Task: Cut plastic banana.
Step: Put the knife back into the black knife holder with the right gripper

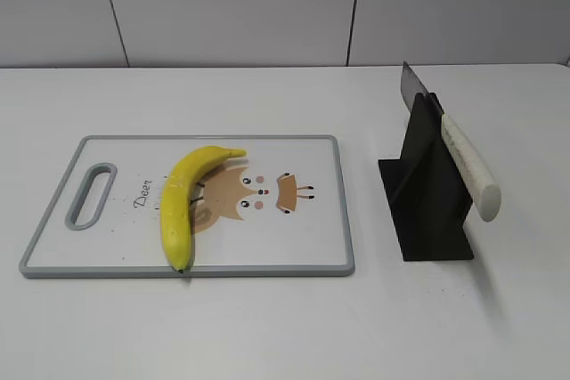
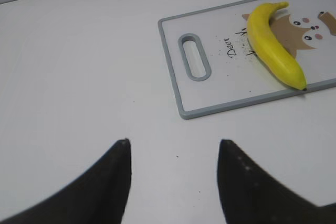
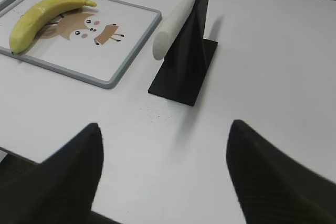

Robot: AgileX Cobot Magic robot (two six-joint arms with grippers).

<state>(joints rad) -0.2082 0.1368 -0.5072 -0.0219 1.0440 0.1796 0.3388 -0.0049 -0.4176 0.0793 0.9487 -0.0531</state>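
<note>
Ext cam front, slanted down, wrist cams low over table, all share cutting board (image 1: 331,211)

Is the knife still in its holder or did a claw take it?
In its holder: the knife rests in the black stand, no claw touching it.

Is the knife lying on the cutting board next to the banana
No, the knife sits in a black stand on the table, right of the cutting board, where only the banana lies.
</note>
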